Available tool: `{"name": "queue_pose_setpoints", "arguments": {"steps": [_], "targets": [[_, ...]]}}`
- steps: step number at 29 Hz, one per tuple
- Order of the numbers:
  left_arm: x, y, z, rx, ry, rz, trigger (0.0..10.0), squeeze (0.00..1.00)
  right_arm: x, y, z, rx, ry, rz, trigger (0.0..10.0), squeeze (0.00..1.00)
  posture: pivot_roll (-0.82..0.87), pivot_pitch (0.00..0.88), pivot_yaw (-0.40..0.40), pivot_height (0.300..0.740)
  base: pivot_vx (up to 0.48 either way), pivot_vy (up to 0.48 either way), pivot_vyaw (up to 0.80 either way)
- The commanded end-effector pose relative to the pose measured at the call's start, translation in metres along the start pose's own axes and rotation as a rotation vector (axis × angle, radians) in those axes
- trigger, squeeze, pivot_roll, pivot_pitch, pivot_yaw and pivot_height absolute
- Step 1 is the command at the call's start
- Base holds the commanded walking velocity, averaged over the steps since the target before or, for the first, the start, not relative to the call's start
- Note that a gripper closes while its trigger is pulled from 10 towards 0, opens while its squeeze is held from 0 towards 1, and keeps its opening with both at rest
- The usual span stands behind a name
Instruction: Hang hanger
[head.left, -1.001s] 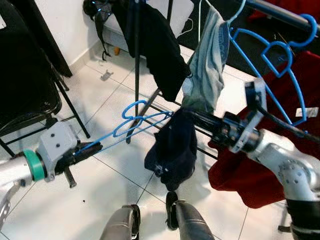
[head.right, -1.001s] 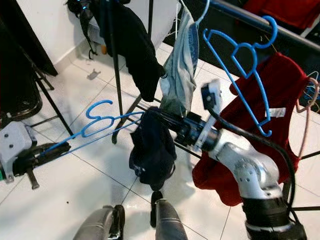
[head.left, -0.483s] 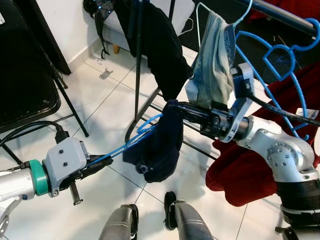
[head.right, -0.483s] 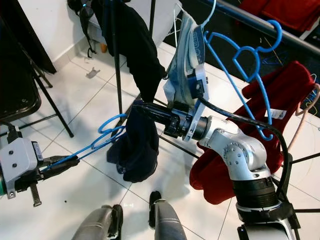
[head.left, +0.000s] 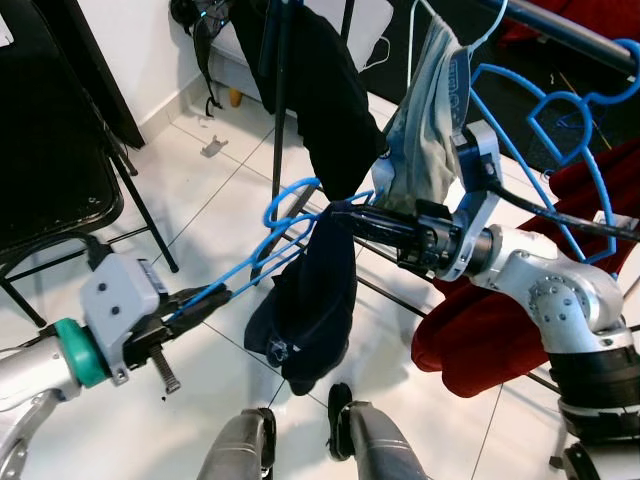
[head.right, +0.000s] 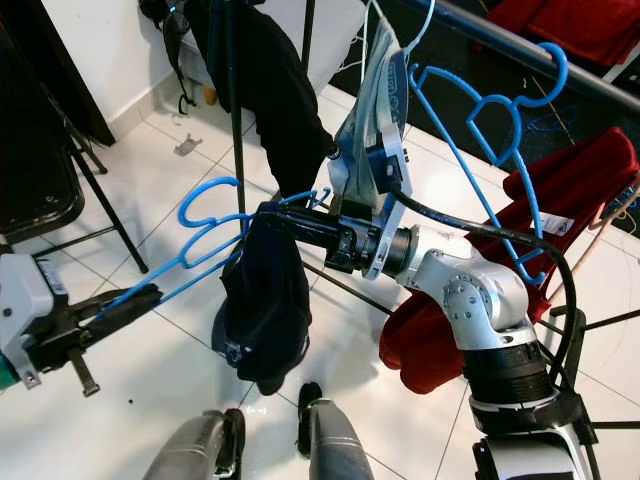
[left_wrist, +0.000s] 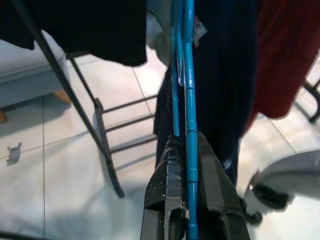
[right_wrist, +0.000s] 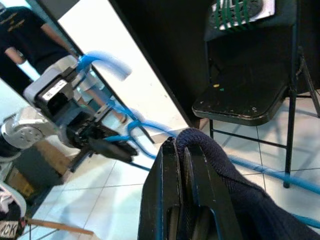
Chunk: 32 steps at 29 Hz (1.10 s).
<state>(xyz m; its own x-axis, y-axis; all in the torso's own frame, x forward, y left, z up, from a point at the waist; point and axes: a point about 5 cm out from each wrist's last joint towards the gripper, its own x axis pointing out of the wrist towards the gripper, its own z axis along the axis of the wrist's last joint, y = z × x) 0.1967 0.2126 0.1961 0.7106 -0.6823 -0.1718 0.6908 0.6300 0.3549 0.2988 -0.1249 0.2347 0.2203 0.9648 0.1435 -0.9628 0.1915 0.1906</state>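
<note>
Rack (head.right: 520, 38): a rail runs across the scene from 12 to 2 o'clock, already carrying red cloth (head.left: 500, 330), a grey garment (head.left: 430, 110) and empty blue hangers (head.right: 490, 130). The crowding leaves little free rail, so the hook could snag a neighbour.
Garment (head.left: 310, 310): dark navy, hanging from the right jaws at centre and sagging toward the floor at 6 o'clock. It is not on the hanger yet; a tilt or jerk could let it slide out of the jaws.
Hanger (head.left: 290, 215): blue, hook at 11 o'clock of centre, well below the rail, held at one end only. If the left arm moves unevenly it could twist or flex.
Right jaws (right_wrist: 182, 150): clamped on the navy cloth at its top edge. The grip seems to be on fabric alone, so it may slip.
Left jaws (left_wrist: 186, 150): at 8 o'clock, closed on the hanger's thin arm. A narrow hold; the hanger could pivot in it.
</note>
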Motion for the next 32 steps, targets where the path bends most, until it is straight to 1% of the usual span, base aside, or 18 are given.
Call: {"name": "queue_pose_setpoints", "arguments": {"steps": [1, 2, 4, 6, 9, 10, 12, 13, 14, 17, 19, 20, 22, 23, 24, 25, 29, 32], "targets": [[-0.004, -0.01, 0.005, -0.002, -0.001, -0.047, 10.0, 0.0, 0.001, 0.001, 0.005, -0.026, 0.014, 0.045, 0.0, 0.0, 0.06, 0.233, -0.008, 0.74, 0.0, 0.0, 0.0], [-0.005, -0.015, 0.006, -0.004, 0.004, -0.073, 10.0, 0.0, 0.003, 0.001, 0.006, -0.033, 0.025, 0.059, 0.0, 0.0, 0.05, 0.233, -0.009, 0.74, 0.0, 0.0, 0.0], [-0.005, -0.02, 0.007, -0.008, 0.005, -0.089, 10.0, 0.0, 0.004, 0.0, 0.007, -0.037, 0.031, 0.07, 0.0, 0.0, 0.05, 0.233, -0.009, 0.74, 0.0, 0.0, 0.0], [-0.005, -0.02, 0.007, -0.008, 0.005, -0.089, 10.0, 0.0, 0.004, 0.0, 0.007, -0.037, 0.031, 0.07, 0.0, 0.0, 0.05, 0.233, -0.009, 0.74, 0.0, 0.0, 0.0], [-0.006, -0.03, 0.007, -0.018, 0.021, -0.099, 10.0, 0.0, 0.008, 0.0, 0.008, -0.043, 0.064, 0.114, 0.0, 0.0, 0.06, 0.239, -0.013, 0.74, 0.0, 0.0, 0.0], [-0.01, -0.032, 0.002, 0.01, 0.073, -0.099, 10.0, 0.0, 0.008, -0.001, 0.007, -0.044, 0.086, 0.123, 0.0, 0.0, 0.06, 0.241, -0.015, 0.74, 0.0, 0.0, 0.0], [-0.014, -0.033, -0.004, 0.046, 0.135, -0.102, 10.0, 0.0, 0.006, -0.002, 0.004, -0.044, 0.109, 0.13, 0.0, 0.0, 0.06, 0.241, -0.015, 0.74, 0.0, 0.0, 0.0], [-0.019, -0.03, -0.007, 0.079, 0.183, -0.099, 10.0, 0.0, 0.003, -0.004, 0.002, -0.052, 0.137, 0.124, 0.0, 0.0, 0.07, 0.248, -0.021, 0.74, 0.0, 0.0, 0.0], [-0.019, -0.03, -0.007, 0.079, 0.183, -0.099, 10.0, 0.0, 0.003, -0.004, 0.002, -0.052, 0.137, 0.124, 0.0, 0.0, 0.07, 0.248, -0.021, 0.74, 0.0, 0.0, 0.0], [-0.034, -0.013, -0.013, 0.173, 0.295, -0.068, 10.0, 0.0, -0.013, -0.012, -0.008, -0.068, 0.221, 0.084, 0.0, 0.0, 0.07, 0.25, -0.018, 0.74, 0.0, 0.0, 0.0], [-0.034, -0.013, -0.013, 0.173, 0.295, -0.068, 10.0, 0.0, -0.013, -0.012, -0.008, -0.068, 0.221, 0.084, 0.0, 0.0, 0.07, 0.25, -0.018, 0.74, 0.0, 0.0, 0.0], [-0.036, -0.005, -0.016, 0.202, 0.326, -0.049, 10.0, 0.0, -0.018, -0.012, -0.011, -0.068, 0.243, 0.077, 0.0, 0.0, 0.07, 0.25, -0.014, 0.74, 0.0, 0.0, 0.0], [-0.036, -0.005, -0.016, 0.202, 0.326, -0.049, 10.0, 0.0, -0.018, -0.012, -0.011, -0.068, 0.243, 0.077, 0.0, 0.0, 0.07, 0.25, -0.014, 0.74, 0.0, 0.0, 0.0], [-0.038, 0.002, -0.019, 0.229, 0.353, -0.04, 10.0, 0.0, -0.022, -0.011, -0.013, -0.068, 0.262, 0.076, 0.0, 0.0, 0.06, 0.25, -0.009, 0.74, 0.0, 0.0, 0.0], [-0.038, 0.002, -0.019, 0.229, 0.353, -0.04, 10.0, 0.0, -0.022, -0.011, -0.013, -0.068, 0.262, 0.076, 0.0, 0.0, 0.06, 0.25, -0.009, 0.74, 0.0, 0.0, 0.0], [-0.039, 0.008, -0.019, 0.24, 0.365, -0.034, 10.0, 0.0, -0.026, -0.01, -0.015, -0.071, 0.286, 0.082, 0.0, 0.0, 0.06, 0.251, -0.006, 0.74, 0.0, 0.0, 0.0], [-0.04, 0.013, -0.015, 0.25, 0.371, -0.041, 10.0, 0.0, -0.03, -0.009, -0.016, -0.079, 0.309, 0.082, 0.0, 0.0, 0.05, 0.251, -0.004, 0.74, 0.0, 0.0, 0.0], [-0.045, 0.013, -0.011, 0.263, 0.384, -0.05, 10.0, 0.0, -0.032, -0.013, -0.016, -0.1, 0.323, 0.068, 0.0, 0.0, 0.06, 0.253, -0.004, 0.74, 0.0, 0.0, 0.0]]}}
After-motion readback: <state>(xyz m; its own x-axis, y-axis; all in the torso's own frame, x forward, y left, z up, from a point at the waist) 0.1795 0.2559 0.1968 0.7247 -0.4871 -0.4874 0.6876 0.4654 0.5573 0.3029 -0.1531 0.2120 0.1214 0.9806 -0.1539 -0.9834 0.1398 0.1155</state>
